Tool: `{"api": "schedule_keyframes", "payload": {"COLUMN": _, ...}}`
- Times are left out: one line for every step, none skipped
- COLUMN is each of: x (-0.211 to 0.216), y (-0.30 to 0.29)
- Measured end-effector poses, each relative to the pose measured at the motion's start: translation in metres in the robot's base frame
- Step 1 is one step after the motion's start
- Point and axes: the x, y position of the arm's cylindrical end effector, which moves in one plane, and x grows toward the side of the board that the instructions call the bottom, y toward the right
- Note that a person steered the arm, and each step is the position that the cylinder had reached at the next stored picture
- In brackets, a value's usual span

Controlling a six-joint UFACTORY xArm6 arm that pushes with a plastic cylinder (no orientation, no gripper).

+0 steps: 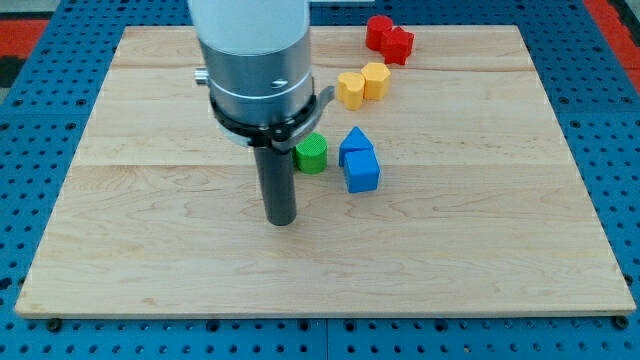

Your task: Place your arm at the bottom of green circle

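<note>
The green circle block (311, 154) lies near the middle of the wooden board (150, 250). My tip (282, 221) rests on the board below and slightly to the left of the green circle, a short gap apart from it. The dark rod rises from the tip into the large grey arm body at the view's top.
Two blue blocks (359, 160) sit touching each other just right of the green circle. Two yellow blocks (362, 84) lie above them. Two red blocks (388, 38) lie near the board's top edge. A blue pegboard (40, 120) surrounds the board.
</note>
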Motion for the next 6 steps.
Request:
{"api": "schedule_keyframes", "payload": {"x": 0.0, "y": 0.019}}
{"api": "schedule_keyframes", "payload": {"x": 0.0, "y": 0.037}}
{"api": "schedule_keyframes", "payload": {"x": 0.0, "y": 0.059}}
{"api": "schedule_keyframes", "payload": {"x": 0.0, "y": 0.067}}
{"api": "schedule_keyframes", "payload": {"x": 0.0, "y": 0.09}}
{"api": "schedule_keyframes", "payload": {"x": -0.006, "y": 0.049}}
